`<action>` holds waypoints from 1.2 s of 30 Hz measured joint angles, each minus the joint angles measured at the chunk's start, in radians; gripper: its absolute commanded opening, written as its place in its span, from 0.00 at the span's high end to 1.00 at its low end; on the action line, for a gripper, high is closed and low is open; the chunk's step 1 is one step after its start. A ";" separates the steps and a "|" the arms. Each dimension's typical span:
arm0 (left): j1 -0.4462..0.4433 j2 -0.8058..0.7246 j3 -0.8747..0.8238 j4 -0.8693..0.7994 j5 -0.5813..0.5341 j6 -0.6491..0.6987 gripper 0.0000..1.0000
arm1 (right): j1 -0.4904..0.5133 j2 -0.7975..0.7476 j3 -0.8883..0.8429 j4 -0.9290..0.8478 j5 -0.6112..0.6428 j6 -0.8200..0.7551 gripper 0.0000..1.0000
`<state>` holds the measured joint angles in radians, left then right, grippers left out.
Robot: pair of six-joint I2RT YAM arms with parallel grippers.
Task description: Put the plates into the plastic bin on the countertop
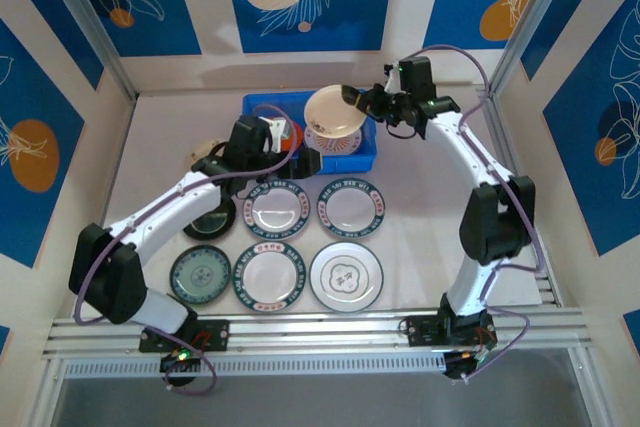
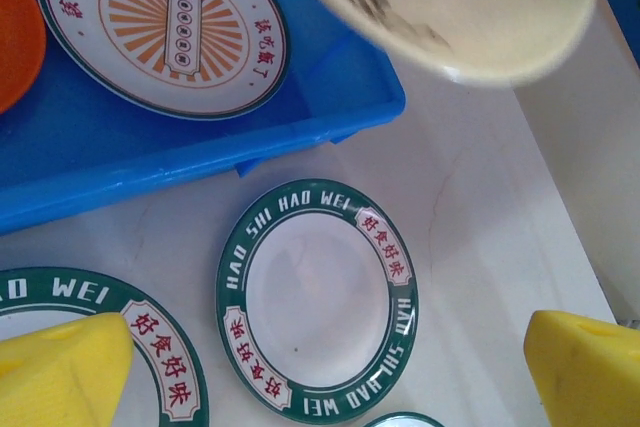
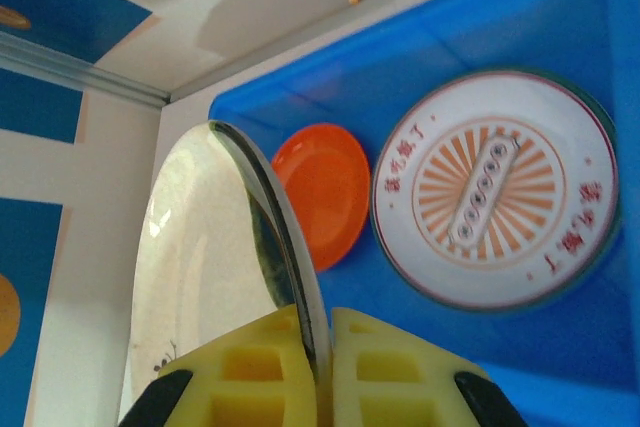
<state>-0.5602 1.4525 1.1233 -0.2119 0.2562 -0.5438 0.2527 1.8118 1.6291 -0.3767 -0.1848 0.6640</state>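
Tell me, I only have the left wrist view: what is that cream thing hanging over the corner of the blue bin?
Observer: A cream plate, held tilted above the plastic bin by the right gripper.
Operator: Is the grip solid?
Observer: In the right wrist view both fingers are closed on its rim, with the plate edge-on between them.
Operator: How many plates lie on the countertop?
Observer: The top view shows five plates in two rows on the countertop, plus a black plate partly under the left arm.

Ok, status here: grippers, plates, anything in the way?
Left gripper open by blue bin. Right gripper shut on cream plate over it. Orange plate and sunburst plate inside; left arm close.
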 measured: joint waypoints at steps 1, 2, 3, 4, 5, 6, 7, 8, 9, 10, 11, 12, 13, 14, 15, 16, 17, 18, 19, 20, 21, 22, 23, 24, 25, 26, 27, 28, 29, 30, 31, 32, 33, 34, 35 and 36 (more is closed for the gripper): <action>0.000 -0.012 -0.027 0.014 0.000 -0.003 0.00 | 0.005 0.028 0.029 0.000 0.002 0.000 1.00; 0.000 -0.021 -0.050 0.025 0.001 -0.006 0.00 | 0.011 0.063 0.063 0.000 0.003 0.000 1.00; 0.000 -0.025 -0.066 0.032 0.000 -0.009 0.00 | 0.018 0.100 0.099 -0.002 0.003 0.000 1.00; 0.000 -0.026 -0.072 0.036 0.000 -0.013 0.00 | 0.025 0.132 0.130 -0.005 0.004 0.000 1.00; 0.000 -0.026 -0.079 0.046 0.000 -0.016 0.00 | 0.034 0.171 0.167 -0.012 0.006 0.000 1.00; 0.000 -0.028 -0.086 0.059 -0.005 -0.024 0.00 | 0.042 0.205 0.201 -0.016 0.008 -0.001 1.00; 0.000 -0.032 -0.093 0.070 -0.010 -0.028 0.00 | 0.050 0.237 0.233 -0.023 0.010 -0.001 1.00; 0.000 -0.038 -0.103 0.080 -0.019 -0.034 0.00 | 0.059 0.275 0.269 -0.029 0.012 -0.001 1.00; 0.001 -0.047 -0.113 0.088 -0.029 -0.039 0.00 | 0.067 0.307 0.300 -0.036 0.014 -0.002 1.00; 0.001 -0.056 -0.122 0.094 -0.036 -0.043 0.00 | 0.074 0.338 0.328 -0.038 0.014 -0.001 1.00; 0.002 -0.069 -0.131 0.097 -0.050 -0.050 0.00 | 0.082 0.369 0.354 -0.040 0.014 -0.001 1.00; 0.002 -0.082 -0.138 0.097 -0.062 -0.053 0.00 | 0.090 0.397 0.375 -0.041 0.014 -0.001 1.00; 0.003 -0.091 -0.140 0.096 -0.074 -0.054 0.00 | 0.098 0.419 0.391 -0.040 0.016 -0.001 1.00; 0.004 -0.102 -0.141 0.097 -0.083 -0.054 0.00 | 0.106 0.445 0.409 -0.043 0.018 0.000 1.00; 0.008 -0.113 -0.141 0.099 -0.091 -0.054 0.00 | 0.114 0.470 0.431 -0.049 0.017 0.000 1.00; 0.012 -0.123 -0.143 0.104 -0.095 -0.054 0.00 | 0.121 0.494 0.454 -0.055 0.017 0.000 1.00; 0.020 -0.138 -0.151 0.114 -0.098 -0.054 0.00 | 0.128 0.522 0.477 -0.055 0.017 0.000 1.00; 0.031 -0.154 -0.164 0.121 -0.099 -0.057 0.00 | 0.135 0.544 0.496 -0.058 0.018 0.000 1.00; 0.043 -0.168 -0.174 0.124 -0.099 -0.058 0.00 | 0.140 0.566 0.515 -0.063 0.017 0.000 1.00; 0.058 -0.183 -0.187 0.127 -0.098 -0.061 0.00 | 0.146 0.589 0.537 -0.068 0.017 0.000 1.00; 0.077 -0.196 -0.200 0.130 -0.096 -0.064 0.00 | 0.152 0.608 0.555 -0.074 0.018 0.000 1.00; 0.093 -0.206 -0.209 0.130 -0.091 -0.068 0.00 | 0.157 0.626 0.572 -0.079 0.017 0.000 1.00; 0.112 -0.215 -0.218 0.131 -0.084 -0.072 0.00 | 0.162 0.645 0.591 -0.086 0.017 0.000 1.00; 0.132 -0.221 -0.225 0.132 -0.073 -0.077 0.00 | 0.167 0.659 0.602 -0.089 0.017 0.000 1.00; 0.148 -0.224 -0.230 0.138 -0.064 -0.082 0.00 | 0.171 0.670 0.613 -0.094 0.017 0.001 1.00; 0.167 -0.225 -0.236 0.150 -0.046 -0.089 0.00 | 0.175 0.682 0.626 -0.100 0.017 0.003 1.00; 0.184 -0.226 -0.240 0.158 -0.028 -0.097 0.00 | 0.180 0.696 0.637 -0.102 0.017 0.004 1.00; 0.198 -0.226 -0.243 0.167 -0.012 -0.105 0.00 | 0.183 0.706 0.645 -0.104 0.017 0.005 1.00; 0.217 -0.226 -0.246 0.175 0.011 -0.111 0.01 | 0.187 0.716 0.653 -0.106 0.017 0.008 1.00; 0.233 -0.225 -0.248 0.179 0.032 -0.115 0.01 | 0.191 0.726 0.658 -0.107 0.017 0.011 1.00; 0.247 -0.222 -0.248 0.182 0.047 -0.121 0.01 | 0.194 0.732 0.661 -0.108 0.017 0.012 1.00; 0.260 -0.219 -0.248 0.187 0.063 -0.122 0.01 | 0.198 0.739 0.666 -0.111 0.017 0.015 1.00; 0.270 -0.213 -0.248 0.190 0.077 -0.126 0.01 | 0.201 0.748 0.676 -0.113 0.017 0.019 1.00; 0.277 -0.209 -0.248 0.190 0.085 -0.129 0.01 | 0.204 0.756 0.684 -0.113 0.017 0.019 1.00; 0.282 -0.204 -0.248 0.190 0.095 -0.129 0.01 | 0.207 0.764 0.694 -0.113 0.017 0.019 1.00; 0.286 -0.200 -0.248 0.190 0.103 -0.130 0.01 | 0.211 0.771 0.700 -0.113 0.016 0.021 1.00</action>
<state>-0.2745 1.2526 0.8757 -0.0219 0.3592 -0.6735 0.4633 2.5832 2.3291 -0.4892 -0.1684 0.6849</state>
